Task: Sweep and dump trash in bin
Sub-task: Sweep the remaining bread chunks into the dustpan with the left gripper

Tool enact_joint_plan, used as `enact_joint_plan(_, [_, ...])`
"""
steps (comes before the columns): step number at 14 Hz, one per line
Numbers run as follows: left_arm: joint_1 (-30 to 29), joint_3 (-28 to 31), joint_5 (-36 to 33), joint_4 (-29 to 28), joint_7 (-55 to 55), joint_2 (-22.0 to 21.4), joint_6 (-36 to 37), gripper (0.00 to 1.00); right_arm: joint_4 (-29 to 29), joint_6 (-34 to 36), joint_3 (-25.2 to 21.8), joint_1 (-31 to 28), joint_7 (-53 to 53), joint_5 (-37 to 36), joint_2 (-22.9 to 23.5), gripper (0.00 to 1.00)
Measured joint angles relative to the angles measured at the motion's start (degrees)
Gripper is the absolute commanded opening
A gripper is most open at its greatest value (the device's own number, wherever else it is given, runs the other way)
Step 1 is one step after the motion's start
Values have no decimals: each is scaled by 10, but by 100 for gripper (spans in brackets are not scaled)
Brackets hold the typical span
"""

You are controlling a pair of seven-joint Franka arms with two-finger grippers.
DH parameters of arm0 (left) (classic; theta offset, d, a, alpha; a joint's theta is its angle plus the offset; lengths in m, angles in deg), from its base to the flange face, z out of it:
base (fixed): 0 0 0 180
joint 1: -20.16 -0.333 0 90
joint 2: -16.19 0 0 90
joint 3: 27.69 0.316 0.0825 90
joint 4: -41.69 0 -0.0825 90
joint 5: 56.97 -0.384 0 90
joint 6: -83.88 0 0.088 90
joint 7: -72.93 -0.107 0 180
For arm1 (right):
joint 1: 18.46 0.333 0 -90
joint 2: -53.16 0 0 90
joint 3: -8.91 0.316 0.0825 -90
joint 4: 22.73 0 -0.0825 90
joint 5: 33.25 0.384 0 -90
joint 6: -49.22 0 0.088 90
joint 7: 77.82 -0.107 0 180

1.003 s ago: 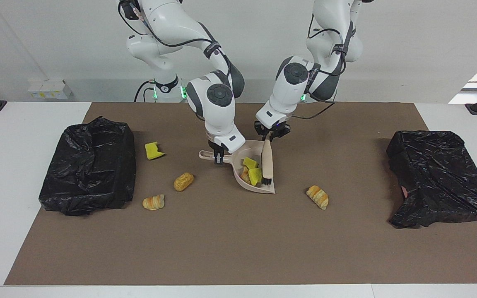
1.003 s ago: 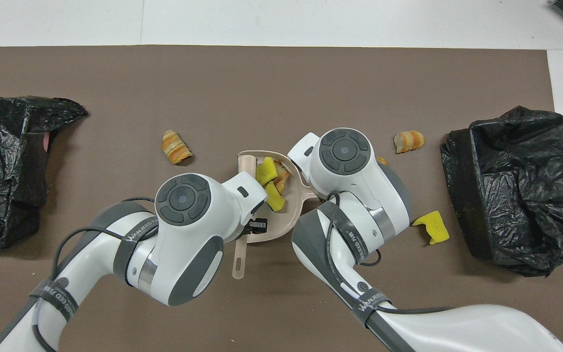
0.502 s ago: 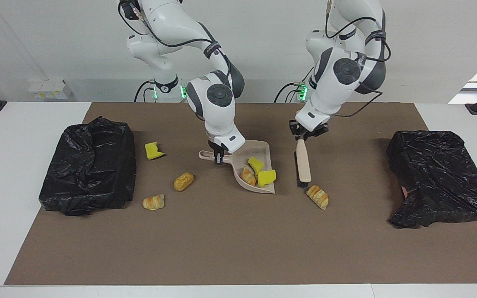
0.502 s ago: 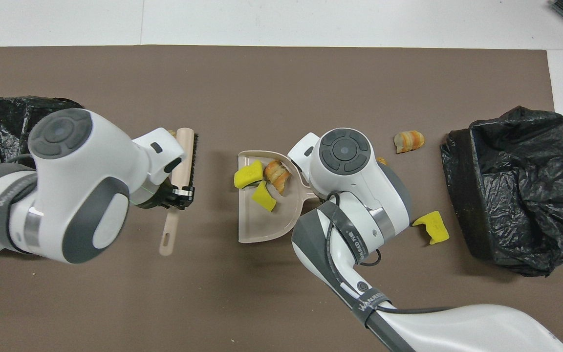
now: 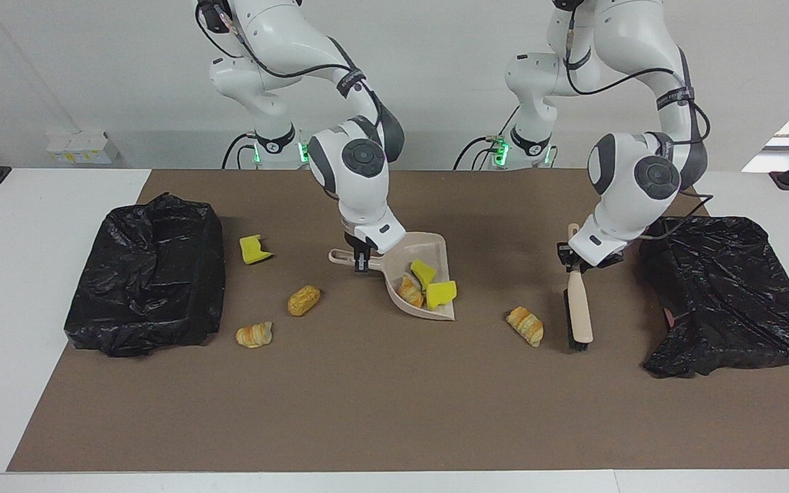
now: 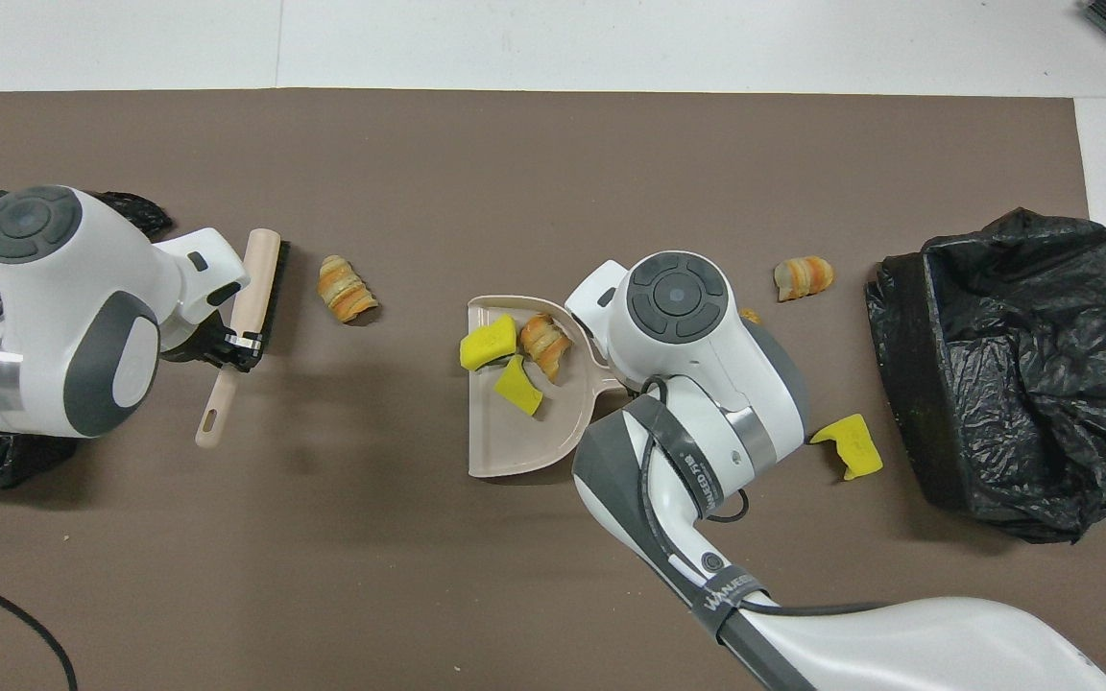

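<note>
My right gripper point(image 5: 361, 261) is shut on the handle of the beige dustpan point(image 5: 435, 309), which lies on the brown mat. In the pan lie two yellow sponge chunks point(image 6: 488, 343) and a croissant point(image 6: 546, 344). My left gripper point(image 5: 581, 263) is shut on the beige brush point(image 5: 578, 311). Its head hangs low by the mat, beside a loose croissant point(image 5: 524, 325), toward the left arm's end. More trash lies toward the right arm's end: a yellow sponge point(image 5: 254, 248), a bread roll point(image 5: 303, 300) and a croissant point(image 5: 254, 334).
A bin lined with a black bag point(image 5: 148, 274) stands at the right arm's end of the mat. Another bag-lined bin point(image 5: 723, 294) stands at the left arm's end, close to the left arm's wrist. The brown mat point(image 5: 367, 411) covers the white table.
The left arm carried the brush out of the dustpan and past the loose croissant toward its own end. The sponge chunks in the pan shifted. The right arm and dustpan stayed put.
</note>
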Motion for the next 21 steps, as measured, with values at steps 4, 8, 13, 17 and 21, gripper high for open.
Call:
enact_joint_plan(4, [88, -12, -1, -8, -8, 4, -13, 0, 0, 0, 0, 0, 0, 0, 0, 0])
enact_joint_plan(8, [165, -17, 35, -35, -51, -13, -23, 0, 0, 0, 0, 0, 0, 0, 0, 0])
enact_joint_plan(13, [187, -16, 202, -59, -32, -26, -59, 0, 1, 0, -1, -1, 0, 0, 1, 0])
enact_joint_plan(17, [157, -4, 203, -59, 16, -56, -16, 0, 1, -2, -1, -2, 0, 0, 1, 0])
enact_joint_plan(21, [133, -2, 144, -59, 108, -96, 56, 0, -3, -10, -2, -18, 0, 0, -1, 0])
